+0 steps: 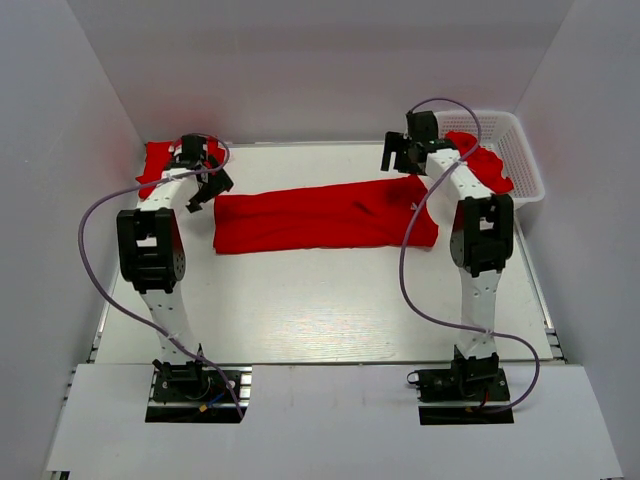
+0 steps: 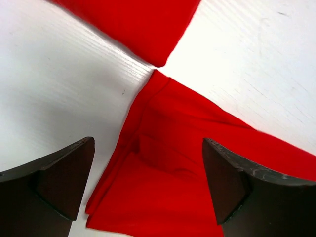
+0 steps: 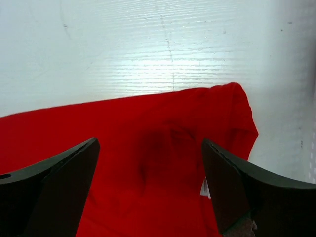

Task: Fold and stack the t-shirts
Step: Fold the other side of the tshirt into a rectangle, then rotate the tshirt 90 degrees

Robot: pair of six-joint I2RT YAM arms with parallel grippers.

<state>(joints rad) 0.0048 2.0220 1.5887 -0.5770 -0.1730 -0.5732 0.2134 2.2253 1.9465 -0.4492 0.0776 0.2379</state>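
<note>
Fingers stand spread and empty on both arms: left fingers (image 2: 64,173) over the t-shirt (image 1: 320,218) end farthest from the basket (image 1: 525,160), right fingers (image 3: 59,177) over its nearer end. We judge the cloth light and limp; pinch corners.

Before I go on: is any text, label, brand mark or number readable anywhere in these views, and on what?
No readable text in any view.
The small white tag on the folded shirt: too small and half hidden to read.
No print shows on the basket or the table.
</note>
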